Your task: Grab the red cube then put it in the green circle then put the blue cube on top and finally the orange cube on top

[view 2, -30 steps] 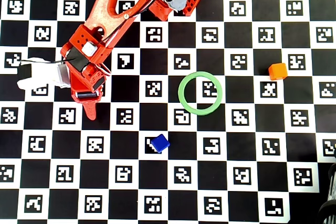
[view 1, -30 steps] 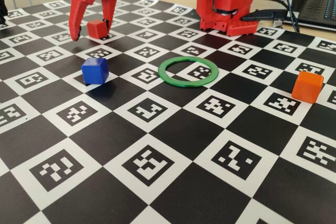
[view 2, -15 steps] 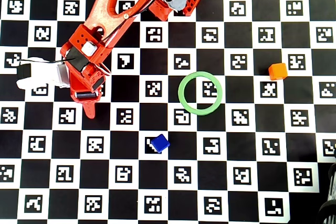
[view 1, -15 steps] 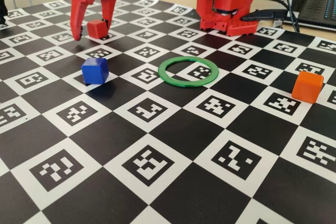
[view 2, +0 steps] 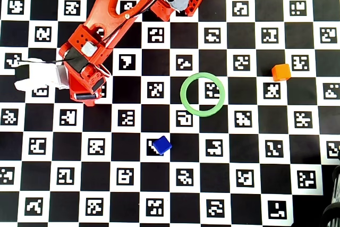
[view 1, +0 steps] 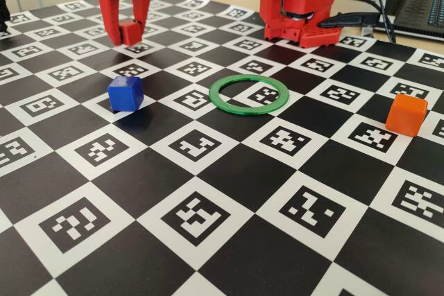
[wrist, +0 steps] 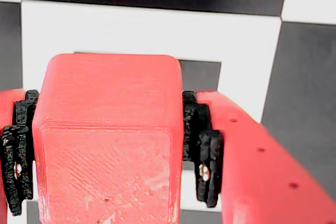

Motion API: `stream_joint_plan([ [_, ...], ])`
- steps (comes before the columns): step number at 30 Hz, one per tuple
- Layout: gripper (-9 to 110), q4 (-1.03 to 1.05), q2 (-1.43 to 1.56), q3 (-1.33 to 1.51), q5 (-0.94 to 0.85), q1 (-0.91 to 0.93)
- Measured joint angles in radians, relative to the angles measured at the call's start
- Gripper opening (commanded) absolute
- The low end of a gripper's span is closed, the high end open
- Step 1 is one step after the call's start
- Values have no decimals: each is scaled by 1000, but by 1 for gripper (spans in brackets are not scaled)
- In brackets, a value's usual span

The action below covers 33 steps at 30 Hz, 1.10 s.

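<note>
The red cube (wrist: 107,140) is clamped between the jaws of the gripper (view 1: 127,32), near the tabletop's far left in the fixed view — nothing has been placed. The green circle (view 1: 250,93) lies empty; the blue cube (view 1: 125,93) and orange cube (view 1: 406,115) remain unstacked

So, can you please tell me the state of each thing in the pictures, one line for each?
Gripper: shut on the red cube.
Red cube: clamped between the gripper pads, far from the green circle.
Green circle: flat on the board, no cube inside.
Blue cube: on the board, untouched.
Orange cube: on the board, untouched.
</note>
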Motion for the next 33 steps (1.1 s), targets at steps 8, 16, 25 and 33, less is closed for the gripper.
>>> stream_joint_plan([
  [8, 6, 215, 107, -104, 72, 0],
  [16, 6, 439, 275, -155, 232, -95],
  [25, 7, 531, 359, -156, 465, -311],
  [33, 8, 531, 362, -166, 703, -557],
])
